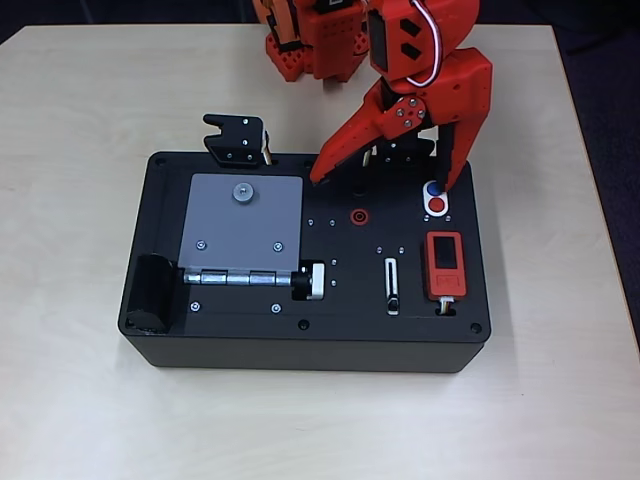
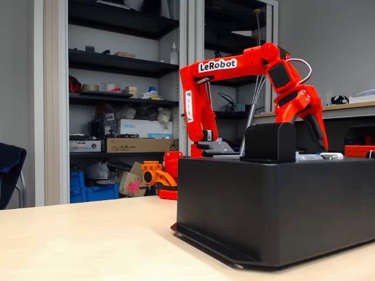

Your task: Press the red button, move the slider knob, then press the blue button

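On top of the black box (image 1: 230, 335) a white oval holds the blue button (image 1: 433, 188) and, just in front of it, the red button (image 1: 437, 206). My orange gripper (image 1: 385, 182) hangs open over the box's back edge, its jaws spread wide. Its right fingertip (image 1: 452, 186) stands just right of the blue button, and the left fingertip (image 1: 318, 178) is far off to the left. The slider knob (image 1: 393, 301) is a dark nub at the near end of its white-rimmed slot (image 1: 391, 280). In the fixed view the gripper (image 2: 316, 136) reaches down behind the box top.
An orange-red block with a dark screen (image 1: 445, 264) lies right of the slot. A red ring socket (image 1: 358, 215) sits mid-box. A grey hinged plate (image 1: 240, 220), a silver knurled knob (image 1: 314, 281) and a black post (image 1: 152, 290) fill the left half. The arm's base (image 1: 305, 40) stands behind.
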